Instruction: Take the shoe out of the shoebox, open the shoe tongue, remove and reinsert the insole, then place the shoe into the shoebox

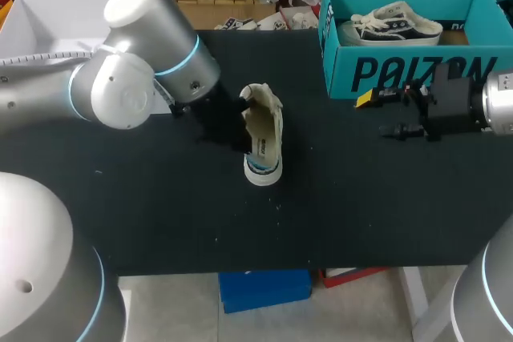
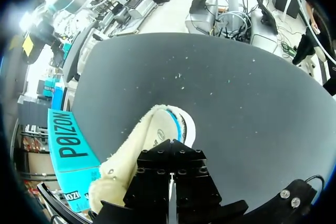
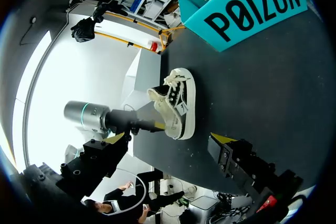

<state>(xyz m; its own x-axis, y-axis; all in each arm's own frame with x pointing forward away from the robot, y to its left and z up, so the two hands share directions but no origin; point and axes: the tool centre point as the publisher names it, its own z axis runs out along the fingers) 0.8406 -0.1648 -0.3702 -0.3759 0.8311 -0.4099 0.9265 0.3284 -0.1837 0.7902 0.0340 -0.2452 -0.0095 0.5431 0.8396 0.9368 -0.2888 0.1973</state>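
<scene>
From the left, the left arm [image 1: 136, 70] reached across the black counter [image 1: 160, 222] to its middle. The left claw [image 1: 228, 118] was pressed up against the open top of the shoe [image 1: 263, 138]. Its tips were hidden behind its own black body and the shoe's collar, so I could not tell whether it had a grip.

The shoe, a cream canvas one, sat with its opening facing up near the middle of the counter, outside the box and well apart from it.

Further right, at the back edge, stood the teal shoebox [image 1: 341, 70], open-topped, with another sneaker [image 1: 397, 23] lying inside.

Just in front of the box, the right claw [image 1: 381, 115] hovered above the counter with its yellow tips spread wide and nothing between them.
</scene>
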